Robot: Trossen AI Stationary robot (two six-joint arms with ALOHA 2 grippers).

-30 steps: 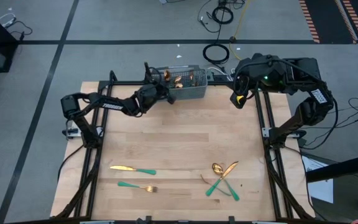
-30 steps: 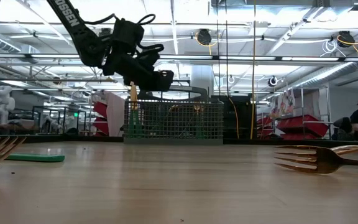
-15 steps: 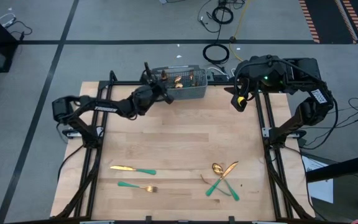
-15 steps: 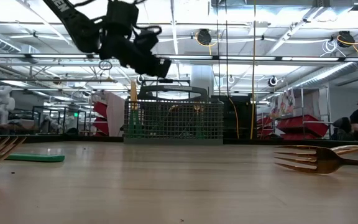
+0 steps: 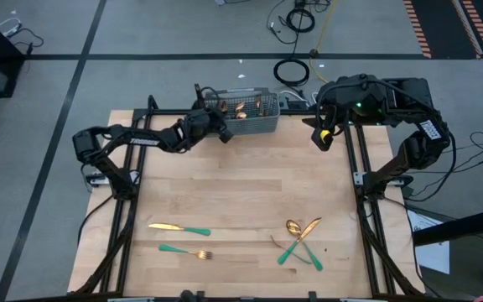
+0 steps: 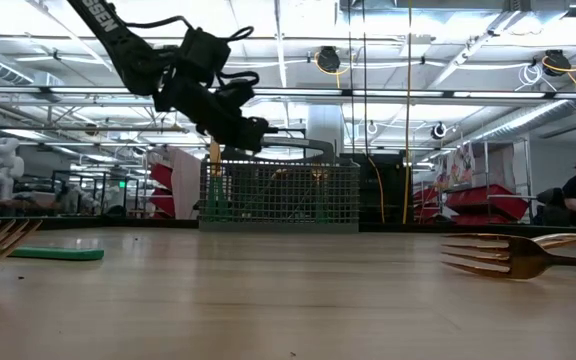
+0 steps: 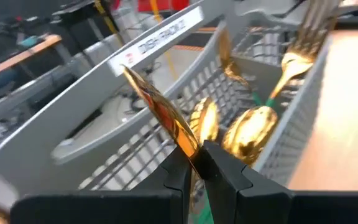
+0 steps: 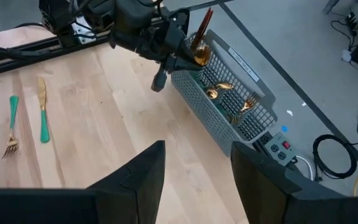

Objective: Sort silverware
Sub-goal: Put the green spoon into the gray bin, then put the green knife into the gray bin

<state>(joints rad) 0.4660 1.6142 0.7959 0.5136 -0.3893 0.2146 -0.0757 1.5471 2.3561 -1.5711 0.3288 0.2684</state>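
— Wooden table (image 5: 241,201), grey floor all around. Where is the left gripper (image 7: 195,163)?

— It hangs over the near left end of the basket (image 5: 250,115). Its fingers are pinched tight on a knife (image 7: 159,118). The gold blade sticks up and away from the fingers, and the long way of the knife tilts, not flat. The basket is right under and ahead of it, so I think the knife goes down into that end.

— And the right gripper (image 8: 197,165)?

— It waits high by the far right corner, fingers partly open, holding nothing. The left one is much nearer the basket.

— How many are left on the table?

— One knife (image 5: 179,227) and one fork (image 5: 186,252) lie side by side at the near left. A little crossed pile (image 5: 300,239) lies at the near right, maybe three pieces, but I cannot count them well. Some gold pieces (image 8: 229,96) already sit in the basket.
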